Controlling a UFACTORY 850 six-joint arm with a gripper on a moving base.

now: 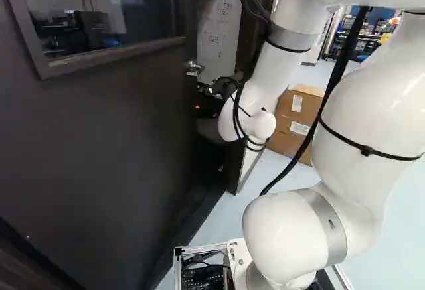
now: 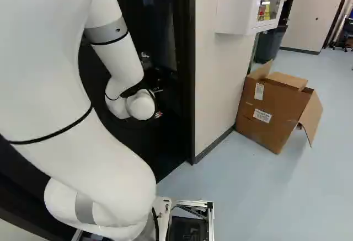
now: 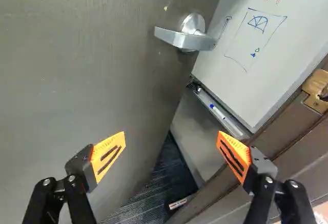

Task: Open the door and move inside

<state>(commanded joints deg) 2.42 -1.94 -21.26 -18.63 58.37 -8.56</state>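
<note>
My hand (image 1: 207, 104) has its two fingers spread wide; ahead of them stands the door (image 3: 77, 80), ajar, with its lever handle (image 3: 179, 39); past its edge a whiteboard (image 3: 266, 80) bears red and blue drawings, and its ledge (image 3: 229, 123) holds a pen (image 3: 218, 112); the gap between door and frame (image 3: 282, 137) opens ahead of me onto dark carpet (image 3: 164, 183); beyond the frame, well apart from my hand, a cardboard box (image 2: 273, 114) has raised flaps, hidden contents and unreadable labels (image 2: 262, 115); a wall cabinet (image 2: 237, 4) shows yellow things behind glass.
</note>
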